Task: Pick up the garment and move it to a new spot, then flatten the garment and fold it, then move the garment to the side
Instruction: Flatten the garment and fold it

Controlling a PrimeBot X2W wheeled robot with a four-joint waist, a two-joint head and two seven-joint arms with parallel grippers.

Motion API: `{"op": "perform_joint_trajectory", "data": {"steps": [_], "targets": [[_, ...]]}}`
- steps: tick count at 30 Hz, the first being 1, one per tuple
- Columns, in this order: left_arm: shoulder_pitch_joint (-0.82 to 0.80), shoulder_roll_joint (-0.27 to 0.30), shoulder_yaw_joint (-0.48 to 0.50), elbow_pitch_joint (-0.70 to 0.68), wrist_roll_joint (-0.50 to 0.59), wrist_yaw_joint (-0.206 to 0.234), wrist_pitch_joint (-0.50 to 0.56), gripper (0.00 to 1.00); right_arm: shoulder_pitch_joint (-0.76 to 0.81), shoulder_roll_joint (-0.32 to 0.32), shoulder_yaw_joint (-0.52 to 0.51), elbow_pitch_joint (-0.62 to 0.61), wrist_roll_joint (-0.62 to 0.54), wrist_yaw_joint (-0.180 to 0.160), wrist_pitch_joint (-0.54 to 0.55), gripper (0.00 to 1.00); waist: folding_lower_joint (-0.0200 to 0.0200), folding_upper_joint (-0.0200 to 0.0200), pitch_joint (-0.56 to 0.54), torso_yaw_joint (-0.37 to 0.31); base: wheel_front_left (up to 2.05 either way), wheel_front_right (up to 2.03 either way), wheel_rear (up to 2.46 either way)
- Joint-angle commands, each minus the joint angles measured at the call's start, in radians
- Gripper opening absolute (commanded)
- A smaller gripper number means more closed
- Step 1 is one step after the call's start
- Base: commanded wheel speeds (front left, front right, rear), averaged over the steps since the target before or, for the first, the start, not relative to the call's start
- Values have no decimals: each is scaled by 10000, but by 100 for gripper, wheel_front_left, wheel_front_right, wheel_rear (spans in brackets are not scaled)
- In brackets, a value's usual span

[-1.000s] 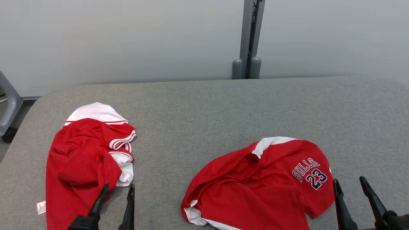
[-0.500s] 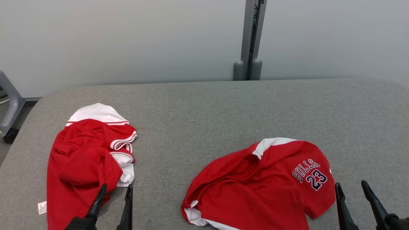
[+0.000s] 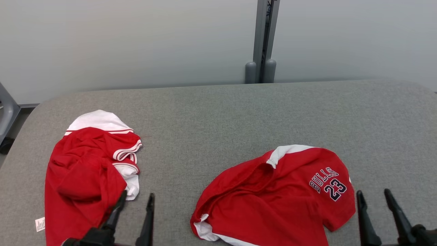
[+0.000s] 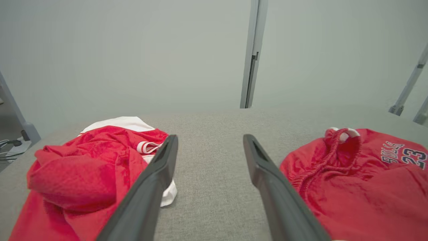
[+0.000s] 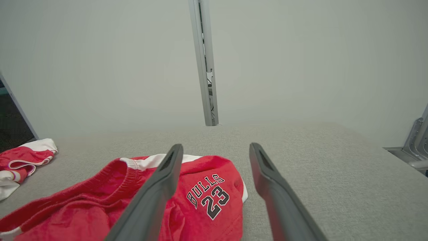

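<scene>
left garment (image 3: 85, 171): red and white, crumpled on left of grey table (image 3: 218, 112); possibly a jersey, type unclear.
left gripper (image 3: 136, 194): fingers spread, nothing held; seen just beside left garment's near right edge.
Bulls 23 garment (image 3: 280, 194): red, rumpled, laid right of centre, near edge.
right gripper (image 3: 372, 192): fingers spread, empty; placed just right of Bulls 23 garment.

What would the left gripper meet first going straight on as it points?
Likely the pale wall panel behind the table: the left gripper points over the gap between the crumpled garment and the Bulls garment, though depth is unclear.
</scene>
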Motion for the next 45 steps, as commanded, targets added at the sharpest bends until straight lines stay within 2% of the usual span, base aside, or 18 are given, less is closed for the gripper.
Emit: {"op": "perform_joint_trajectory", "data": {"steps": [1,3,7,12,16,20,29,45], "targets": [[-207,-9,-156,-90,90,-129,-49,100,-21,-18,125,60,63,5,-16,100,0,-1,43,-43,0,0,0],[-354,54,-640,-223,198,-346,111,100,23,-417,538,243,154,4,229,100,0,-1,92,-107,0,0,0],[-663,450,-1680,-741,255,-634,1189,100,263,-1277,1610,-20,522,4,1830,100,0,-1,291,-276,0,0,0],[-652,1153,-2766,-1551,-267,-721,3153,100,925,-2159,2663,-746,1249,4,3856,100,0,-1,592,-571,0,0,0],[-476,1681,-3262,-2314,-901,-723,4387,100,1443,-2688,3182,-1025,1681,2,4785,100,0,-1,840,-752,0,0,0],[-520,2083,-3279,-2663,-1102,-726,4977,100,1406,-2798,3364,-1133,1731,4,4971,100,0,-1,1099,-950,0,0,0],[-1046,2456,-3660,-2635,-1363,-719,6011,100,202,-2327,3880,-612,1457,4,4585,100,0,-1,1527,-1064,0,0,0],[-1626,2556,-3832,-2025,-1471,-721,6116,100,-461,-2259,4352,67,1615,4,4291,100,0,-1,1909,-1007,0,0,0]]}}
